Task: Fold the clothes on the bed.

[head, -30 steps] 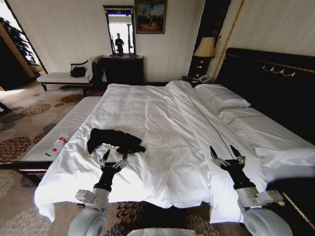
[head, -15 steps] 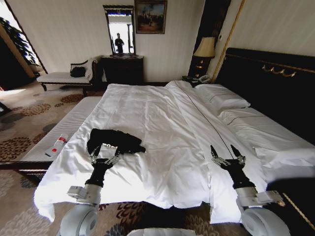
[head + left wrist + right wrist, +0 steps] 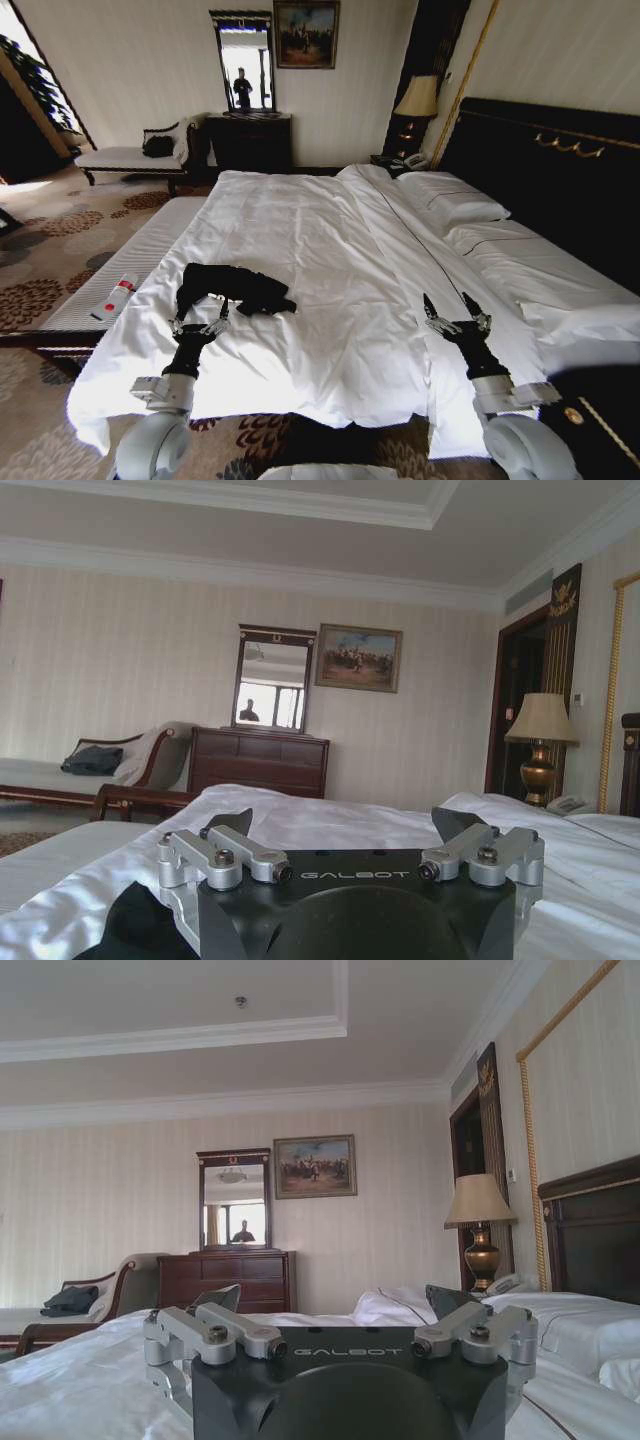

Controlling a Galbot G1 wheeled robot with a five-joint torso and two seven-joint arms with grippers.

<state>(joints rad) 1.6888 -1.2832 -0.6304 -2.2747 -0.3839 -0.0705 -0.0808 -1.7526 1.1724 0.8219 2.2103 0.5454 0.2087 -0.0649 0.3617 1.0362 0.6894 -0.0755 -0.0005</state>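
Observation:
The clothes (image 3: 233,287), a crumpled black T-shirt, lie on the white bed (image 3: 330,250) near its front left corner. My left gripper (image 3: 198,314) is open, hovering low over the sheet at the shirt's near left edge, its fingertips almost at the fabric. In the left wrist view the open left gripper (image 3: 345,825) points across the bed, and a dark fold of the clothes (image 3: 140,920) shows below it. My right gripper (image 3: 455,311) is open over bare sheet at the front right of the bed, far from the shirt; the right gripper (image 3: 330,1300) holds nothing.
A white-cushioned bench (image 3: 110,275) runs along the bed's left side with a small white-and-red tube (image 3: 116,295) on it. Pillows (image 3: 450,195) and a dark headboard (image 3: 560,170) lie to the right. A dresser (image 3: 248,140), chaise (image 3: 130,158) and lamp (image 3: 417,100) stand by the far wall.
My left gripper has moved left along the shirt's near edge, from its middle to its left end. The right gripper has barely shifted.

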